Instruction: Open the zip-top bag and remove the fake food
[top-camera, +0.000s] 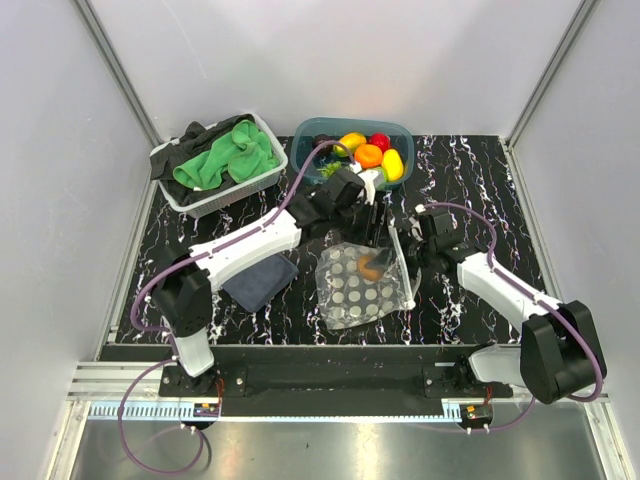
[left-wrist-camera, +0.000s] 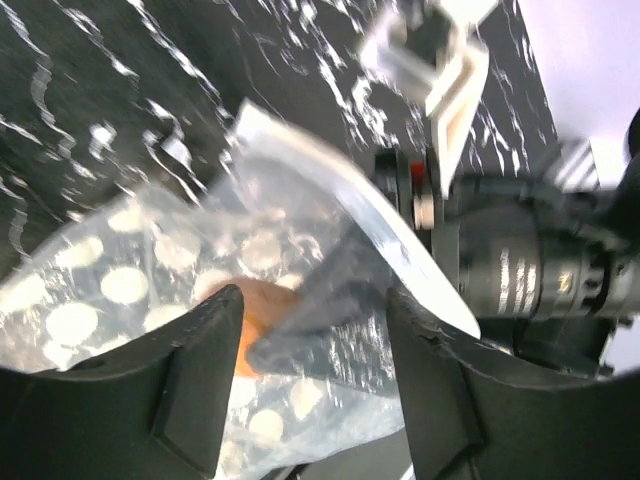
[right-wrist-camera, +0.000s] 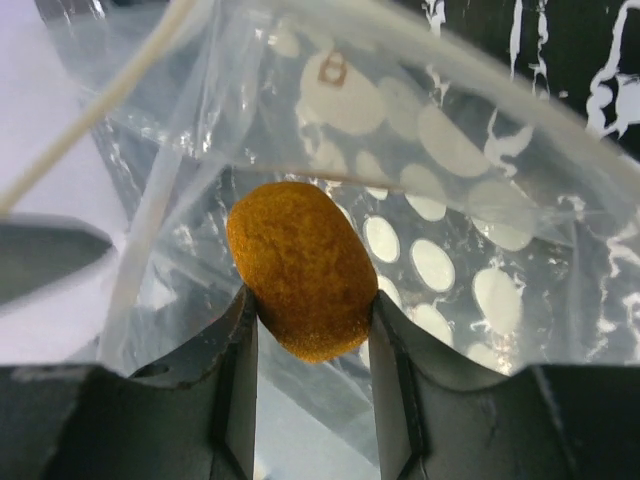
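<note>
The polka-dot zip-top bag (top-camera: 360, 290) lies at the table's middle, its mouth held up towards the far right. My right gripper (top-camera: 398, 258) reaches into the mouth. In the right wrist view it (right-wrist-camera: 313, 310) is shut on an orange-brown oval piece of fake food (right-wrist-camera: 300, 268) inside the bag (right-wrist-camera: 470, 200). My left gripper (top-camera: 376, 228) hovers over the bag's far edge. In the left wrist view it (left-wrist-camera: 312, 305) is open wide, with bag plastic (left-wrist-camera: 120, 270), the orange piece (left-wrist-camera: 262, 305) and a dark finger of the right gripper below the gap.
A teal tub (top-camera: 318, 135) at the back holds orange, red, yellow and green fake food. A white basket (top-camera: 262, 172) with green and black cloths stands at the back left. A dark blue cloth (top-camera: 258, 282) lies left of the bag.
</note>
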